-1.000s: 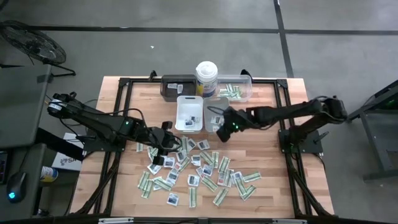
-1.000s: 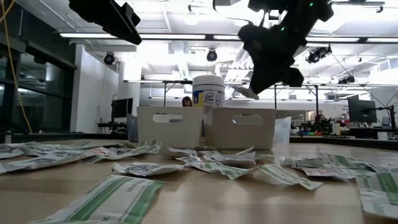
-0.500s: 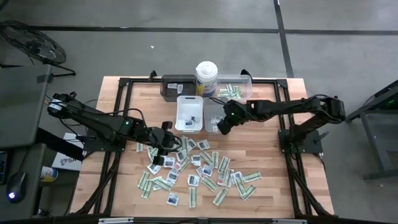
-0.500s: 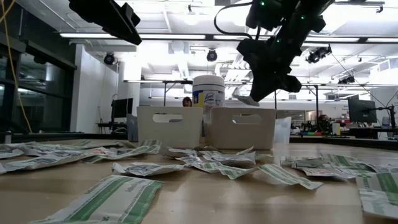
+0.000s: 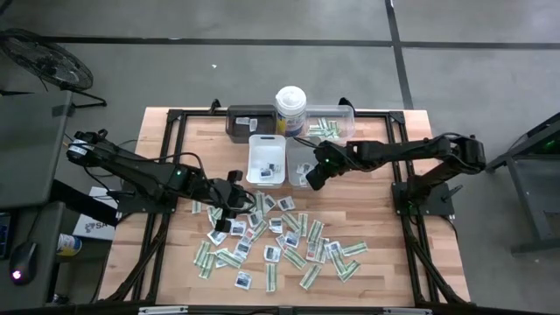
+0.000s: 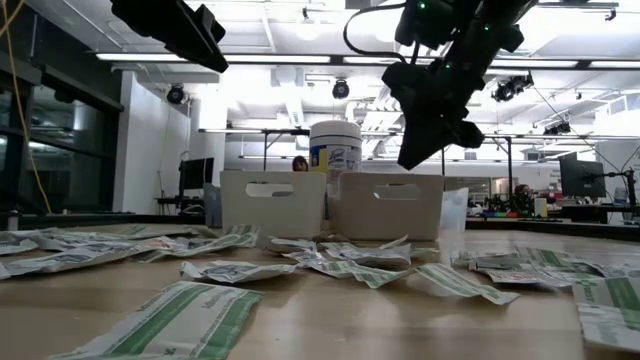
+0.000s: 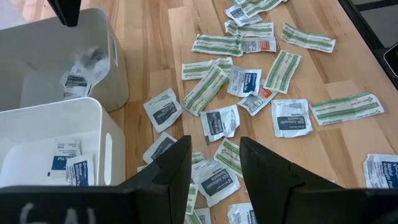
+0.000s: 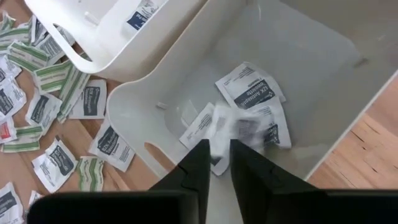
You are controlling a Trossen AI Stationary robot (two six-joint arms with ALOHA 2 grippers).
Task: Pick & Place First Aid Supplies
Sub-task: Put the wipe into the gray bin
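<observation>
A: Where did the right hand (image 5: 308,179) sit?

B: Centre of the high view, over the grey tray (image 5: 304,163). From its wrist camera the fingers (image 8: 194,167) stood slightly parted, a thin gap showing. A blurred white sachet (image 8: 239,126) showed just past the tips, inside the tray among other sachets; I could not tell whether it was pinched or loose.

A: And the left hand (image 5: 236,201)?

B: Left of centre, above the upper left edge of the scattered first aid supplies (image 5: 280,236) on the worktop (image 5: 166,254). Fingers (image 7: 171,168) spread, nothing between them.

A: How would the packets handle?

B: Judged light, thin and limp. Flat on wood they'd give little edge to bite, and overlapping ones could lift together. Best taken across a free edge or a raised corner of an isolated sachet, like the one (image 7: 291,117) right of centre in the left wrist view.

A: Room to move?

B: Tight at top centre: white tray (image 5: 267,159) and grey tray stood side by side, canister (image 5: 290,109) just behind. Their walls were the hazard. The lower left worktop looked open.
</observation>
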